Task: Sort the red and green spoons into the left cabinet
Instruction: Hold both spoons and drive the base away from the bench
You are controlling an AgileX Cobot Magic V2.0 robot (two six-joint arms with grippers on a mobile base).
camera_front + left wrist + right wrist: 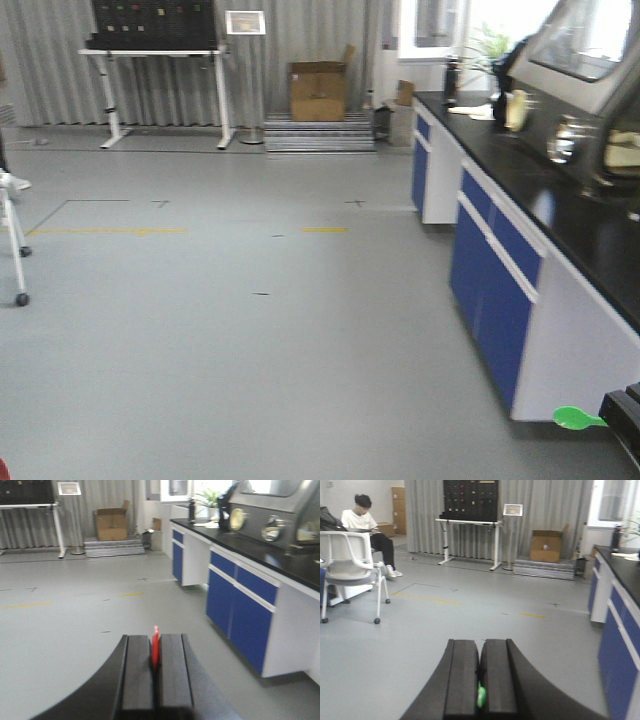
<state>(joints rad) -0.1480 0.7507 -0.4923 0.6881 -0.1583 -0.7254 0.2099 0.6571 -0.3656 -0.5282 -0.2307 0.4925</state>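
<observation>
The red spoon [155, 652], clamped in the left pincer [155, 642], and the green spoon [481, 697], clamped in the right pincer [480, 646], look light, stiff and slippery, best pinched along their thin handles.

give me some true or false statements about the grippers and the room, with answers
1. The left gripper is shut on the red spoon. True.
2. The right gripper holds nothing. False: it is shut on the green spoon.
3. The cupboard doors under the counter are red. False: they are blue.
4. A person sits in the right wrist view. True.
</observation>
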